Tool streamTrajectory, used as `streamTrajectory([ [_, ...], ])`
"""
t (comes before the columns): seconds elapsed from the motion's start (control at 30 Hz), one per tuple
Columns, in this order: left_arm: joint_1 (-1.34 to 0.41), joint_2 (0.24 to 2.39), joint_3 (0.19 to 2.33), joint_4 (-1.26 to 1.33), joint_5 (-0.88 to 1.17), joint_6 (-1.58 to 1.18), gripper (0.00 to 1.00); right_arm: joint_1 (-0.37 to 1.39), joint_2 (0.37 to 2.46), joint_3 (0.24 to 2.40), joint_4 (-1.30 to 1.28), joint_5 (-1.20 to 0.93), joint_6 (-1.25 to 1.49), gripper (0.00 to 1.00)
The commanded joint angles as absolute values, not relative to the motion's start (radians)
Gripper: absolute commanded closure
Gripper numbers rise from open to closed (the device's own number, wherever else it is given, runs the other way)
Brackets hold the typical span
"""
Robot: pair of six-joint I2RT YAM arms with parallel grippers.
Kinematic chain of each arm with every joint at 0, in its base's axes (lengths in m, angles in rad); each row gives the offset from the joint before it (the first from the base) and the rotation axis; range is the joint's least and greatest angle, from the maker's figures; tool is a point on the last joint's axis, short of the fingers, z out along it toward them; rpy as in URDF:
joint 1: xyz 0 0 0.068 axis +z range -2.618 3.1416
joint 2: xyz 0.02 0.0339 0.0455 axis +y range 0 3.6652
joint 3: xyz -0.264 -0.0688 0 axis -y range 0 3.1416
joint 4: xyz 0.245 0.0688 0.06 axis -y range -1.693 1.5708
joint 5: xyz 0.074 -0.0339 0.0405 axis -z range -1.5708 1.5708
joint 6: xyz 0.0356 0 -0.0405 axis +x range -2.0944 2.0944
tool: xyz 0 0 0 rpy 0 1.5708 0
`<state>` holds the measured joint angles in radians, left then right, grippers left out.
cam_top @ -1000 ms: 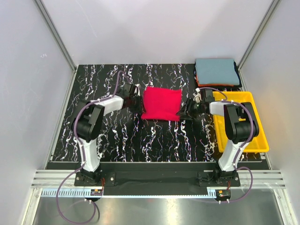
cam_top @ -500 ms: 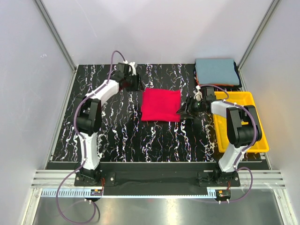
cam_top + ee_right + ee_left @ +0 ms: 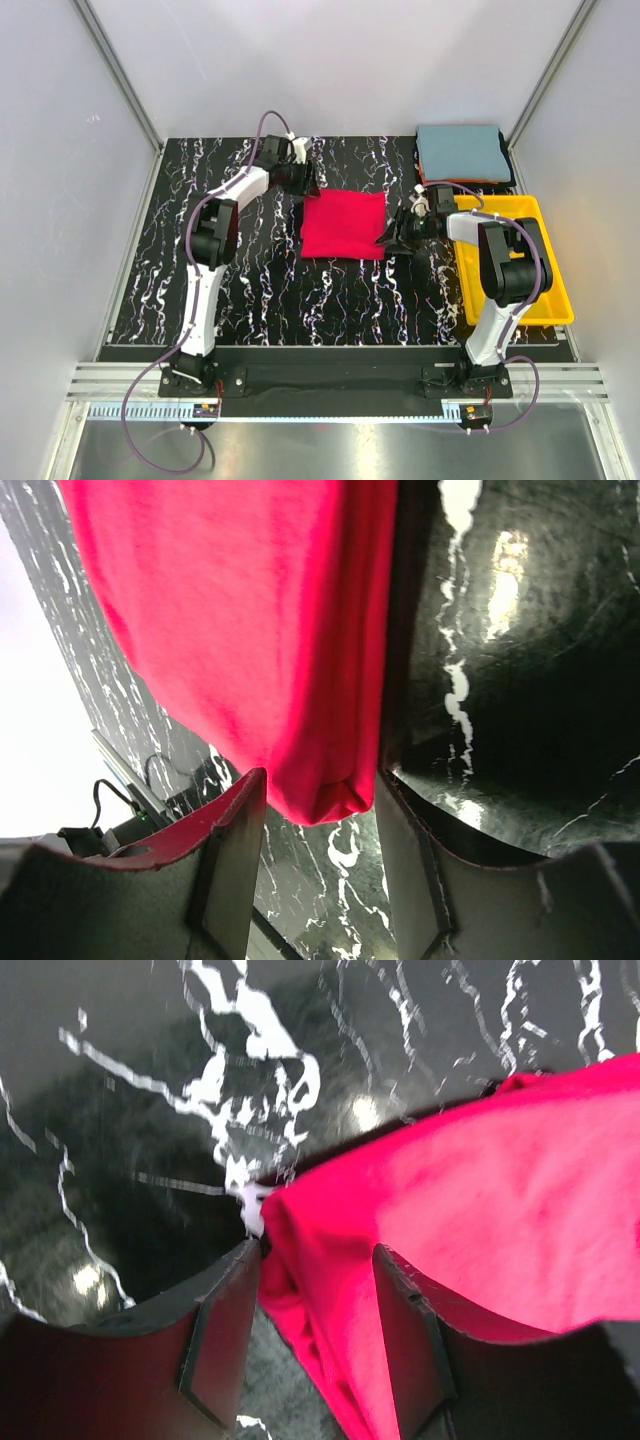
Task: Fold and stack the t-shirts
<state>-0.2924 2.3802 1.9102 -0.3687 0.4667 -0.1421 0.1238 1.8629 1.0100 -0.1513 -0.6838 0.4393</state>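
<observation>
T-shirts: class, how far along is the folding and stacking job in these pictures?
Done: a grey-blue shirt tops a folded pile at the far right corner. In hand: the red shirt lies folded, the left tool and right tool open around its corners. To do: lifting it onto the pile.

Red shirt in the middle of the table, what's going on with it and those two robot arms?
The red t-shirt lies folded into a square on the black marbled table. The left hand is at its far left corner and the right hand at its near right corner. Each has its fingers open with the cloth edge between them, not pinched. A stack of folded shirts, grey-blue on top, sits far right, behind a yellow tray.
</observation>
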Motion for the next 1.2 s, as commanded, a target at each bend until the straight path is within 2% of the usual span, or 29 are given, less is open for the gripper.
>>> streamTrajectory([
  [0.0, -0.293, 2.416, 1.982, -0.351, 0.520, -0.112, 0.46, 0.130, 1.881, 1.049, -0.149, -0.709, 0.414, 0.46],
  [0.17, -0.293, 2.445, 2.016, -0.344, 0.555, -0.118, 0.46, 0.132, 1.876, 1.034, -0.127, -0.723, 0.417, 0.47],
  [0.27, -0.291, 2.445, 2.017, -0.334, 0.572, -0.124, 0.53, 0.132, 1.861, 1.012, -0.092, -0.729, 0.434, 0.49],
  [0.4, -0.293, 2.431, 2.022, -0.321, 0.597, -0.146, 0.79, 0.144, 1.861, 0.982, -0.023, -0.764, 0.469, 0.53],
  [0.43, -0.291, 2.421, 2.022, -0.315, 0.597, -0.159, 0.92, 0.149, 1.864, 0.971, -0.012, -0.753, 0.474, 0.53],
  [0.5, -0.291, 2.410, 2.026, -0.308, 0.597, -0.172, 1.00, 0.149, 1.881, 0.966, -0.009, -0.744, 0.474, 0.55],
  [0.67, -0.293, 2.353, 2.022, -0.293, 0.585, -0.210, 1.00, 0.149, 1.922, 0.956, -0.009, -0.730, 0.485, 0.64],
  [0.7, -0.291, 2.342, 2.013, -0.288, 0.559, -0.213, 1.00, 0.149, 1.921, 0.951, -0.008, -0.718, 0.486, 0.72],
  [0.83, -0.281, 2.289, 1.965, -0.262, 0.482, -0.238, 1.00, 0.149, 1.907, 0.934, -0.009, -0.697, 0.502, 0.92],
  [0.93, -0.264, 2.272, 1.908, -0.226, 0.428, -0.267, 0.96, 0.147, 1.893, 0.930, -0.009, -0.672, 0.538, 1.00],
  [1.13, -0.235, 2.353, 1.908, -0.204, 0.479, -0.316, 0.94, 0.147, 1.887, 0.934, 0.037, -0.652, 0.597, 1.00],
  [1.17, -0.232, 2.364, 1.911, -0.206, 0.482, -0.322, 0.94, 0.149, 1.887, 0.937, 0.038, -0.656, 0.597, 0.93],
])
